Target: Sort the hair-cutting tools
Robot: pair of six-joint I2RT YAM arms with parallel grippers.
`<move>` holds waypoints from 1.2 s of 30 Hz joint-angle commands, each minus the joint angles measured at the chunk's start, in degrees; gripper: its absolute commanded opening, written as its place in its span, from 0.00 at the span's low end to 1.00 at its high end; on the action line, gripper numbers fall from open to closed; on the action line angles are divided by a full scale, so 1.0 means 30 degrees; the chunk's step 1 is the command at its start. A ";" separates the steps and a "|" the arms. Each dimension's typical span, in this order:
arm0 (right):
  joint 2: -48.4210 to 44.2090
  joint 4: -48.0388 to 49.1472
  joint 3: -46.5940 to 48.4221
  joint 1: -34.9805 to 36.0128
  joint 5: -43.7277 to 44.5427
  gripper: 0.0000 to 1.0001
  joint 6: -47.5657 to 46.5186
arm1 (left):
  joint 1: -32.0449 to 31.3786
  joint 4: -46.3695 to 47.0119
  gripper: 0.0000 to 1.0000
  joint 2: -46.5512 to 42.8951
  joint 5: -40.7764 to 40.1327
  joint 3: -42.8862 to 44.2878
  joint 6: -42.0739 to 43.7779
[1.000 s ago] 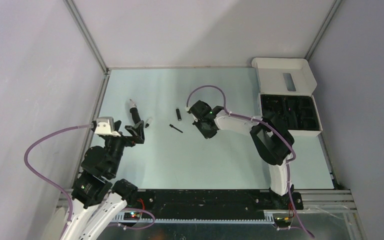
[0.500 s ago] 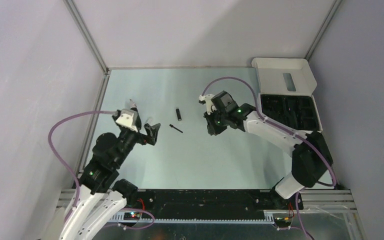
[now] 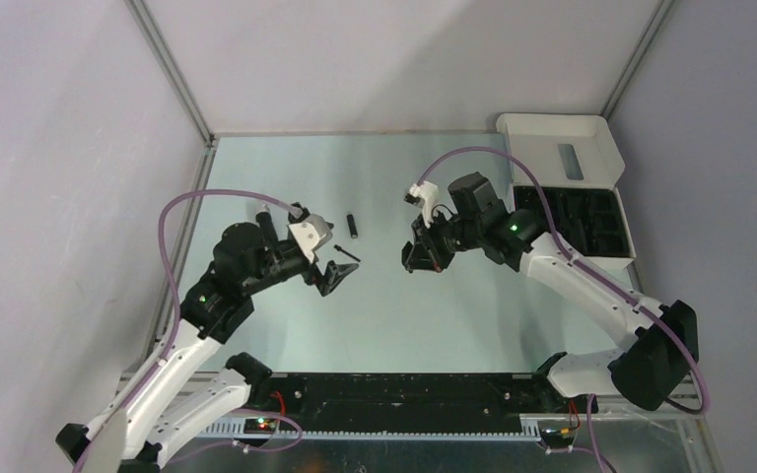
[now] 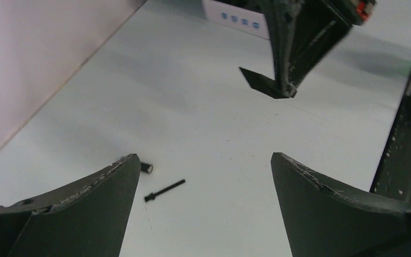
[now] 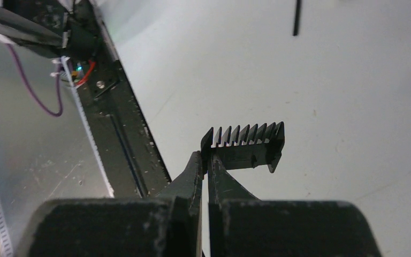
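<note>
A white box (image 3: pixel 591 262) sits at the far right of the pale table (image 3: pixel 404 315), a black moulded insert (image 3: pixel 572 219) filling it. Its lid (image 3: pixel 542 138), with a rectangular slot, lies open behind it, near the grey back wall (image 3: pixel 394 59).

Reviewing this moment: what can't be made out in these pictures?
Top view: box's black insert too dark, partly behind the right arm; contents unclear.
Top view: comb attachment blends into the right pincer.
Left wrist: short cylinder half hidden behind the left pincer.
Right wrist: thin black piece cut off by the top edge.
</note>
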 commanded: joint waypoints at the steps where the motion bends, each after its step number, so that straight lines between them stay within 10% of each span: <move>1: -0.0818 0.0152 -0.0024 0.0120 -0.2471 0.00 -0.0612 | -0.0474 0.1729 1.00 -0.0011 0.3959 -0.0110 0.3831; 36: 0.2306 -0.3699 0.3900 0.1844 -0.7119 0.01 -0.5752 | -0.4753 0.1799 0.79 0.2851 0.4631 -0.1630 0.7852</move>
